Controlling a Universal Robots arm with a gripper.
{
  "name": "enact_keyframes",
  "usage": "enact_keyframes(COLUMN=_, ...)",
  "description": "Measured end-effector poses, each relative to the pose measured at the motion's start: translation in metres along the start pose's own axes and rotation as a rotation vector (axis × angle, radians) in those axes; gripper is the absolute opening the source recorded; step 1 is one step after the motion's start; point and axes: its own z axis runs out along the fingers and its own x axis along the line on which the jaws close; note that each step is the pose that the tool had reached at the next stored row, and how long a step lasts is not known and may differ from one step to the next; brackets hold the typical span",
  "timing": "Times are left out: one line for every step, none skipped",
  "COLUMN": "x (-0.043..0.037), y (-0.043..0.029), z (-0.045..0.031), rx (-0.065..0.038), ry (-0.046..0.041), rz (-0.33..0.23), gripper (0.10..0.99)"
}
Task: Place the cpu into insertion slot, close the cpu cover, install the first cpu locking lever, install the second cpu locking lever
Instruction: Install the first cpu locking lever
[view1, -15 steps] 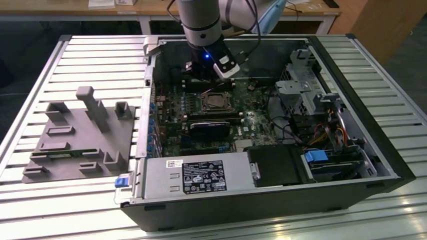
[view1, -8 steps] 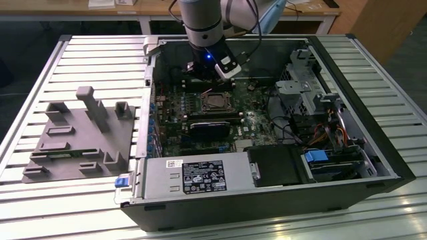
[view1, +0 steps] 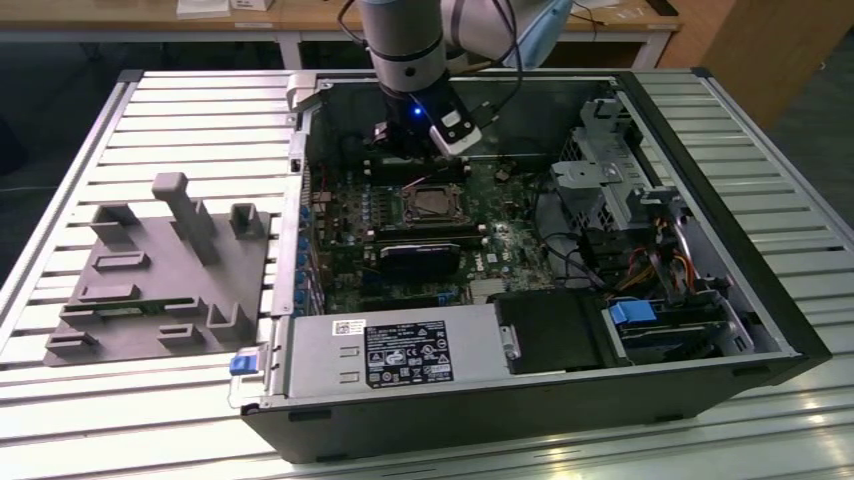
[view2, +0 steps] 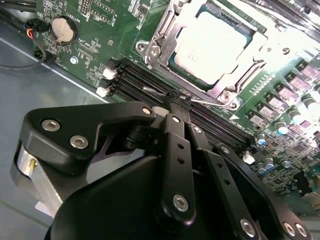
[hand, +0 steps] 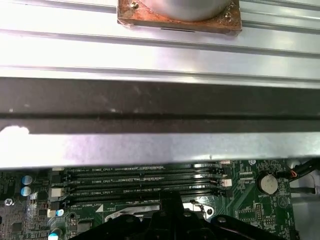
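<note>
A: Down inside the computer case (view1: 747, 255), where was your tool?

B: At twelve o'clock of the insertion slot (view1: 434, 204), going by the exterior view. My tool (view2: 174, 102) had its fingers (view2: 172, 150) drawn together, tips meeting at the thin wire locking lever (view2: 207, 101) that ran between the socket and the memory slots (view2: 145, 82). Whether they pinched the wire or only pressed on it, I couldn't tell.

A: And the cpu (view2: 215, 47)?

B: It lay flat in the slot, with the cpu cover (view2: 161, 36) down around it and the silver top showing through the window.

A: How did you expect these to handle?

B: The chip I judged light, stiff and fragile, something for edge holds only; under the cover it offered no hold at all. The lever looked like thin, slick, springy steel. I reckoned it would push back and might slip off smooth fingertips, so the place to take it was near its free bent end, clear of the board's small parts.
</note>
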Motion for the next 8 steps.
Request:
enact_keyframes(x=0.0000, y=0.0003, z=0.0002, rx=0.000, ry=-0.0001, rz=0.000, gripper=0.102)
enact_keyframes(x=0.0000, y=0.0004, z=0.0004, rx=0.000, ry=0.0000, rz=0.000, gripper=0.102)
enact_keyframes(x=0.0001, y=0.0004, z=0.0006, rx=0.000, ry=0.0000, rz=0.000, gripper=0.102)
enact_keyframes(x=0.0002, y=0.0004, z=0.0011, rx=0.000, ry=-0.0009, rz=0.000, gripper=0.102)
enact_keyframes(x=0.0004, y=0.0003, z=0.0017, rx=0.000, ry=-0.0032, rz=-0.001, gripper=0.102)
enact_keyframes(x=0.0005, y=0.0001, z=0.0026, rx=0.000, ry=-0.0062, rz=-0.001, gripper=0.102)
enact_keyframes(x=0.0007, y=-0.0001, z=0.0036, rx=0.000, ry=-0.0086, rz=-0.002, gripper=0.102)
enact_keyframes(x=0.0009, y=-0.0003, z=0.0045, rx=0.000, ry=-0.0091, rz=-0.001, gripper=0.102)
